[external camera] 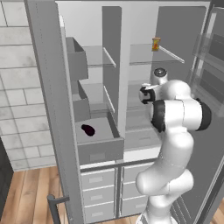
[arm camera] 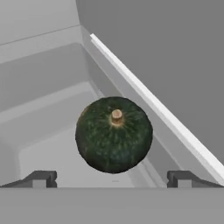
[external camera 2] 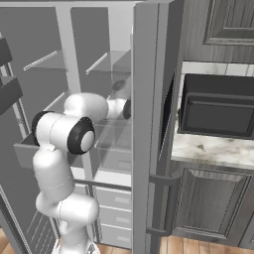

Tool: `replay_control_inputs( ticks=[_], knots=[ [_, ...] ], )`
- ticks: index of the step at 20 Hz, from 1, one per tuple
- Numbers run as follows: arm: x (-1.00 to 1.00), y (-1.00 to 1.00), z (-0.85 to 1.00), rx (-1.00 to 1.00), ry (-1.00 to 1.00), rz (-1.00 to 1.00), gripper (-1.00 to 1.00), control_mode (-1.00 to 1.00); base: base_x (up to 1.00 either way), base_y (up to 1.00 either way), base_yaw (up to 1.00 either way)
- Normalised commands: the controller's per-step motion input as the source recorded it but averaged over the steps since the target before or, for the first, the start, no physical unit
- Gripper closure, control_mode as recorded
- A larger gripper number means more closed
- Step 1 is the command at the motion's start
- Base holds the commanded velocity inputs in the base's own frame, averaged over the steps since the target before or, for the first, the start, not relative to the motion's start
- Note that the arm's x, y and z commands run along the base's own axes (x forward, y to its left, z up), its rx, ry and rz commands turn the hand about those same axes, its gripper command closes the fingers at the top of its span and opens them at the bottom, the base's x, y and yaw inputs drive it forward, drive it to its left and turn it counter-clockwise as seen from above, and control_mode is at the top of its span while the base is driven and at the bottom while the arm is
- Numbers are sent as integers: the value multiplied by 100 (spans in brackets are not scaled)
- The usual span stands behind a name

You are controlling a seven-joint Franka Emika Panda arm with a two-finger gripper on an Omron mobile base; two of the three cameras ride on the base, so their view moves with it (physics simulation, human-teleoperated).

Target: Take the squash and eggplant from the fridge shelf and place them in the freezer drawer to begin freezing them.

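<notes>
Squash (arm camera: 113, 133): one, dark green with a tan stem, centred just ahead of the gripper (arm camera: 113, 179), between its two fingertips (arm camera: 40, 179) and touching neither. Jaws stand wide apart, holding nothing. Eggplant (external camera: 88, 130): one, lying in the pulled-out freezer drawer (external camera: 99, 150), well apart from the gripper.

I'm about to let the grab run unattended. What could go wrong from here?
1. The squash is round and wider than it looks between the open tool's tips; a grip off its middle may squirt it away.
2. It sits close to the shelf's white edge, so a nudge might roll it against or past that.
3. The eggplant already lies in the drawer; a dropped squash could land on it.
</notes>
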Motion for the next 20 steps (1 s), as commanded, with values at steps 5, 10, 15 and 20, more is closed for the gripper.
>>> replay_control_inputs(
  ticks=[5,10,15,20],
  knots=[
    [45,-16,-22,0,0,0,-100,-100,0,0,0],
    [35,-13,-25,0,0,0,-100,-100,0,0,0],
    [27,-12,-21,0,0,0,-100,-100,0,0,0],
    [5,-6,-9,0,0,0,100,-100,0,0,0]
  ],
)
